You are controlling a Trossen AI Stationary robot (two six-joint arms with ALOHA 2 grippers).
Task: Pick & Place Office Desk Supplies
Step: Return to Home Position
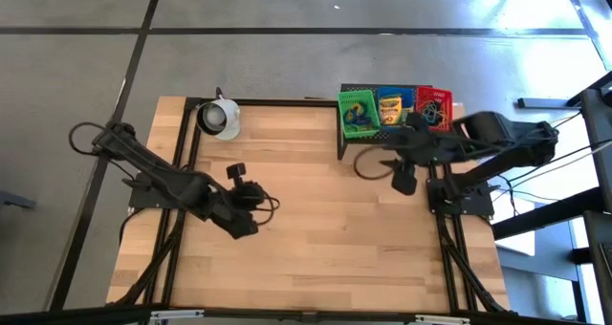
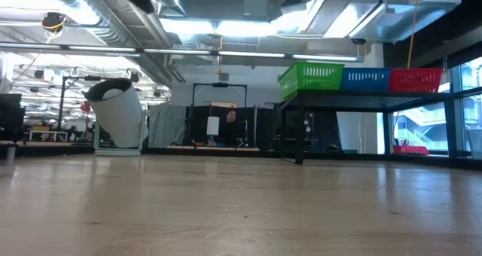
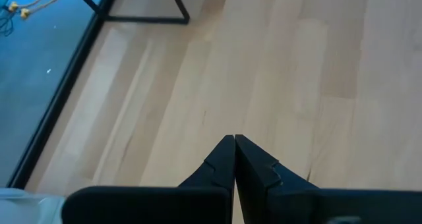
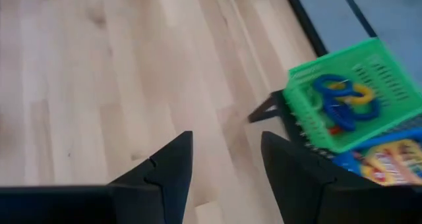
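Observation:
The supplies lie in three baskets on a black rack at the table's far right. The green basket (image 1: 359, 115) (image 4: 343, 99) holds blue and yellow loops (image 4: 343, 95). The blue basket (image 1: 390, 108) holds yellow crayon boxes (image 4: 386, 158). The red basket (image 1: 432, 105) holds dark and coloured small items. My right gripper (image 1: 402, 179) (image 4: 227, 165) is open over bare wood just in front of the rack. My left gripper (image 1: 251, 193) (image 3: 235, 148) is shut above bare wood left of the table's middle. Only my left gripper shows in the low view.
A white cup-like object (image 1: 220, 118) (image 2: 120, 117) lies tilted near the far left edge. The rack (image 2: 361, 98) stands on thin black legs, and the baskets (image 2: 312, 77) sit on top of it. Bare wood stretches between the arms. A person (image 2: 230, 119) sits in the room behind.

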